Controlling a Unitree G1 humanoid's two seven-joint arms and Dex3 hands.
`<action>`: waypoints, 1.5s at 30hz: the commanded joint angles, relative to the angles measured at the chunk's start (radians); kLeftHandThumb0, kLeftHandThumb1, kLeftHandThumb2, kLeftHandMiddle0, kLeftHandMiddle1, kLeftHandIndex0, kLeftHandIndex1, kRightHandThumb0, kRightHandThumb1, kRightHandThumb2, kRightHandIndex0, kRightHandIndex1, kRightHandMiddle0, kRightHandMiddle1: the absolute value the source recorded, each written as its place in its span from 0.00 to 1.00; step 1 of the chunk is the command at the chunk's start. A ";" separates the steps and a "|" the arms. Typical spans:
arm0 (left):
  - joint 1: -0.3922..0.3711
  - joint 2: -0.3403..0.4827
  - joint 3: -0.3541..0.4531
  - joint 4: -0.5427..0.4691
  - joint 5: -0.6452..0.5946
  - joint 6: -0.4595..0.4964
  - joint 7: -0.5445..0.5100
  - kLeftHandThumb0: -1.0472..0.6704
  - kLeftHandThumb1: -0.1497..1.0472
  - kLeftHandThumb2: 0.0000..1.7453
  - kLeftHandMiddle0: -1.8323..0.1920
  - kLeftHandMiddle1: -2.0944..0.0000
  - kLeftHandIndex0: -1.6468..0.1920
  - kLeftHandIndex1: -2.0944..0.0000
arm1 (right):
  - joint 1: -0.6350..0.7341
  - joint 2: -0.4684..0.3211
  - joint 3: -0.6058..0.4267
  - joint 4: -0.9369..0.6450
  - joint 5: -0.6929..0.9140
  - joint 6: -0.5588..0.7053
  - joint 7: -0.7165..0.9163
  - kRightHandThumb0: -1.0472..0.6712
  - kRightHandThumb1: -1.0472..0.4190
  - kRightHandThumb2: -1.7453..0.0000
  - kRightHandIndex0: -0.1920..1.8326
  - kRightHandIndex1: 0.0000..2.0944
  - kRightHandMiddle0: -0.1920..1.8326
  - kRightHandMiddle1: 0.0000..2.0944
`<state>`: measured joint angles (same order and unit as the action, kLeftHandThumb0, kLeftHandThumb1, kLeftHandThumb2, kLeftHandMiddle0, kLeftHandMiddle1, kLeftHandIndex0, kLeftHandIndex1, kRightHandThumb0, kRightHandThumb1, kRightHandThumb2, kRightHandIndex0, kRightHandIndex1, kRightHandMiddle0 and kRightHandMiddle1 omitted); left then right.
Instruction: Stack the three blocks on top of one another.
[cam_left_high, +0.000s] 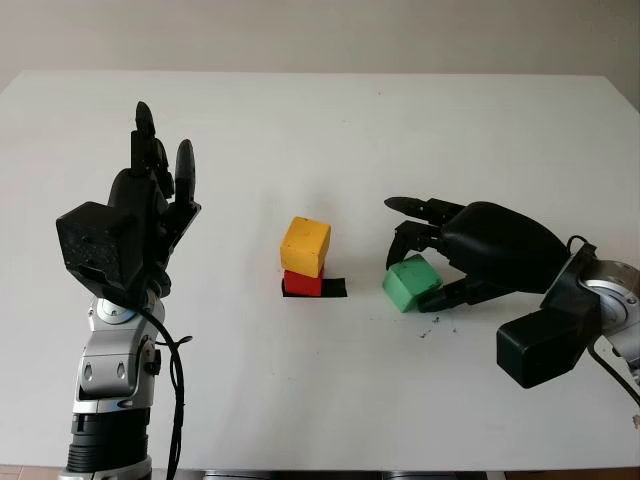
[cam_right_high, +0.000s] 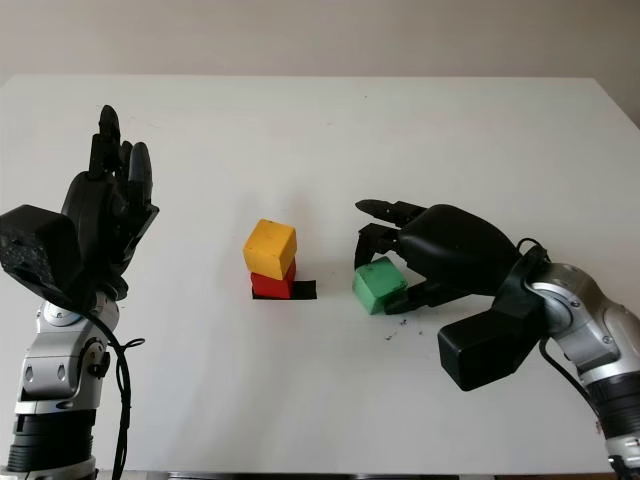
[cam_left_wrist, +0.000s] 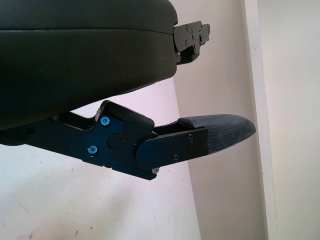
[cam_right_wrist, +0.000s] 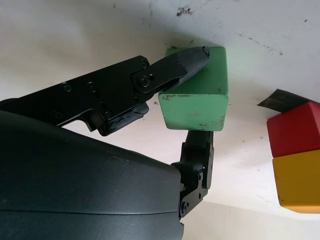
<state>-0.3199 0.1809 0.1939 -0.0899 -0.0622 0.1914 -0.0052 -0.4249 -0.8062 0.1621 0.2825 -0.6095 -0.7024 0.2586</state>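
White table (cam_left_high: 320, 110), pale wall behind; right hand (cam_left_high: 425, 255) gripping green block (cam_left_high: 411, 283).

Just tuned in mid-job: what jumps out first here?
The yellow block sits on the red block mid-table, a two-high stack on a black mark. Just right of it, the right robot hand is closed on the green block, which is still on the table. The left robot hand is raised, open, far left.

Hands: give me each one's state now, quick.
Left hand: open, raised above the table's left side, holding nothing.
Right hand: closed on the green block, on the table.
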 joint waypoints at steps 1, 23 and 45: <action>0.009 0.005 -0.004 -0.016 0.003 -0.005 -0.002 0.17 1.00 0.36 1.00 0.99 1.00 0.99 | -0.039 -0.016 0.000 0.015 0.004 -0.006 -0.001 0.35 0.05 0.97 0.20 0.04 0.26 0.64; 0.005 -0.007 -0.013 -0.009 0.006 -0.010 0.009 0.16 1.00 0.35 1.00 0.99 1.00 1.00 | -0.614 0.078 0.064 0.307 0.135 -0.109 0.160 0.35 0.10 0.97 0.24 0.03 0.35 0.62; -0.012 -0.017 -0.013 0.014 -0.010 -0.028 0.018 0.16 1.00 0.37 1.00 1.00 1.00 1.00 | -0.889 0.235 0.222 0.374 0.040 -0.277 0.204 0.35 0.08 0.97 0.27 0.04 0.34 0.65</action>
<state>-0.3186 0.1649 0.1775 -0.0814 -0.0707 0.1741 0.0109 -1.2790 -0.5769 0.3808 0.6442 -0.5654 -0.9694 0.4722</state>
